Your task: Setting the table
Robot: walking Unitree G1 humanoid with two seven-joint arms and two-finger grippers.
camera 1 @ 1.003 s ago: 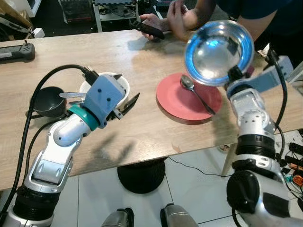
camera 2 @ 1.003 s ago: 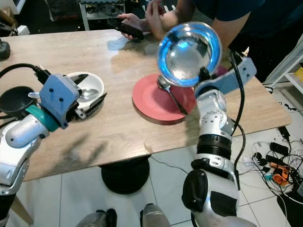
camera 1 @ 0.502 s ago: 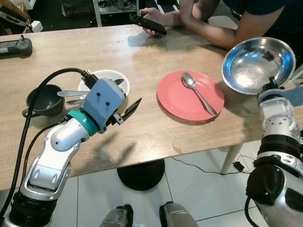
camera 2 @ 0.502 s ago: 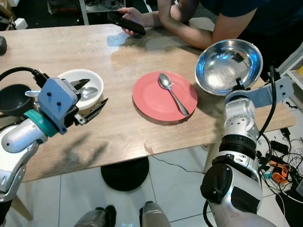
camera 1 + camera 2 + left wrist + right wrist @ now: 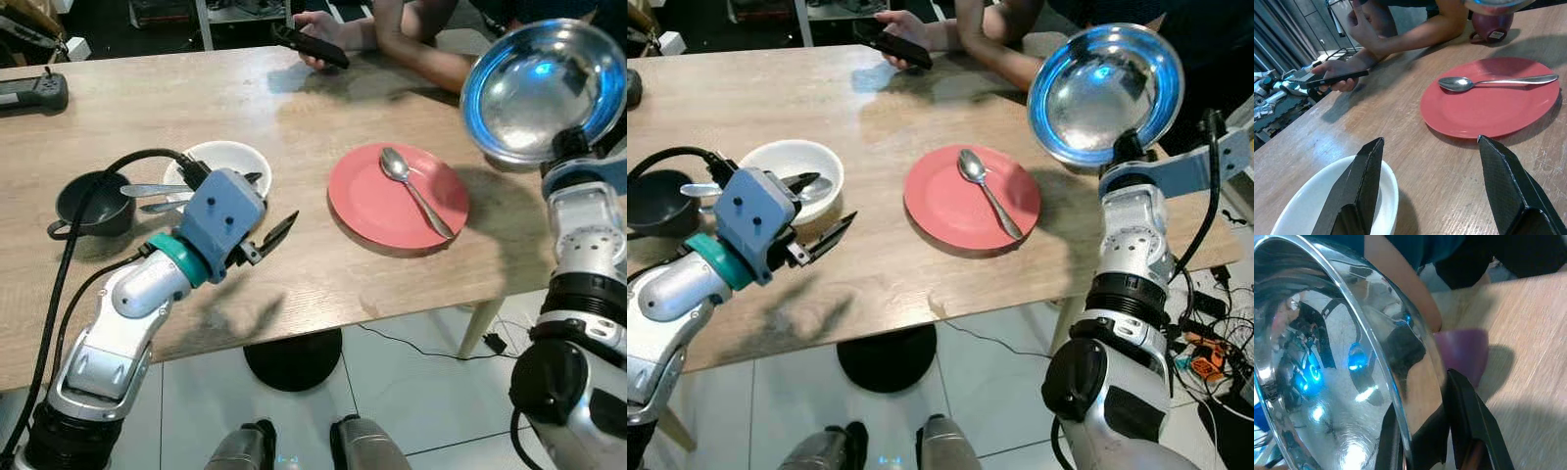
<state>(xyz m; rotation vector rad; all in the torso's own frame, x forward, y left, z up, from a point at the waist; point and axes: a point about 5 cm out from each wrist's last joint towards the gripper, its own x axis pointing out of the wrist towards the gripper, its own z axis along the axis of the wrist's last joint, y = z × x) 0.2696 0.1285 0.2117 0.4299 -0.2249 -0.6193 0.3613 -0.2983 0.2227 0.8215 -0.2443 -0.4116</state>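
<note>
Raised higher, right gripper [image 5: 1422, 431] pinches steel bowl [image 5: 542, 88]; left gripper [image 5: 263, 230] hovers, fingers spread.

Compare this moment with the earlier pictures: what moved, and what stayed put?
The right gripper swung the steel bowl from over the red plate out to the robot's right, lower, then up again, always gripped. The left gripper stays open beside the white bowl; spoon unmoved.

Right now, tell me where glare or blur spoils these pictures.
Both eye views: blue glare on the steel bowl held up by the right gripper; the table is unevenly lit and sharp. Right wrist view: the purple cup is blurred. Left wrist view: plate and spoon sharp, near fingers slightly soft.
</note>
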